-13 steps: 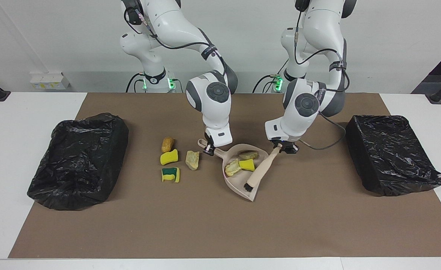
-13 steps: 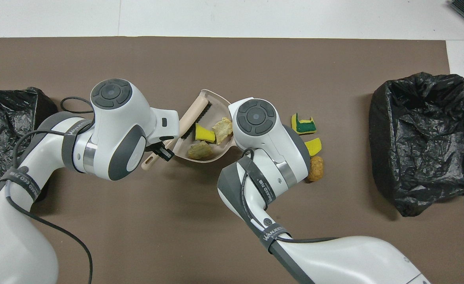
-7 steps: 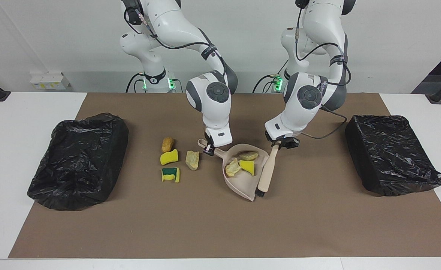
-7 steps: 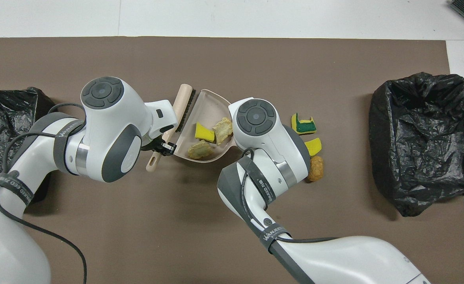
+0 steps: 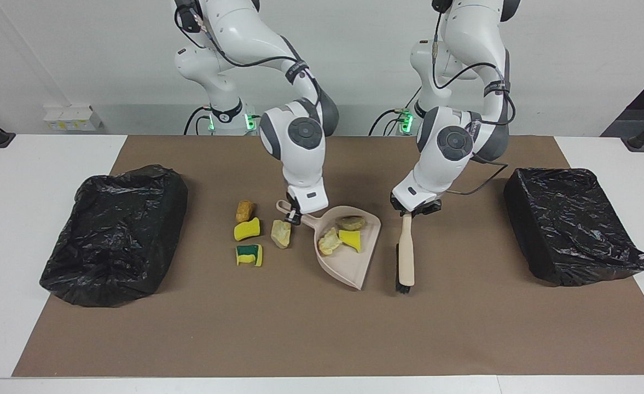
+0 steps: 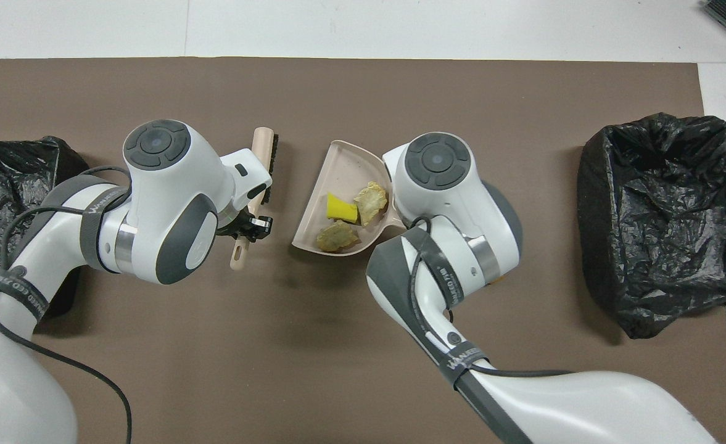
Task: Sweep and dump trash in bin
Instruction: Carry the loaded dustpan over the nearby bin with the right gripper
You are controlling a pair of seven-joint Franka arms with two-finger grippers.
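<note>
My arms (image 5: 300,148) are glossy white with dark grey joints, and green lights glow at my bases (image 5: 250,119). The tabletop (image 5: 26,180) is white under a plain brown mat (image 5: 322,328). Both bins (image 5: 114,235) are lined with crinkled shiny black plastic. The dustpan (image 5: 354,262) is pale beige; in it lie a yellow sponge piece (image 5: 350,239) and two pale beige lumps (image 5: 330,241). The brush (image 5: 406,257) is beige with black bristles. On the mat are a brown lump (image 5: 244,210), a yellow sponge (image 5: 247,229), a yellow-and-green sponge (image 5: 249,255) and a beige rock (image 5: 281,232).

Three trash bits (image 5: 342,234) lie in the dustpan (image 5: 352,273); four bits (image 5: 256,232) lie beside it toward the right arm's end, the brush (image 5: 406,254) toward the left arm's.
</note>
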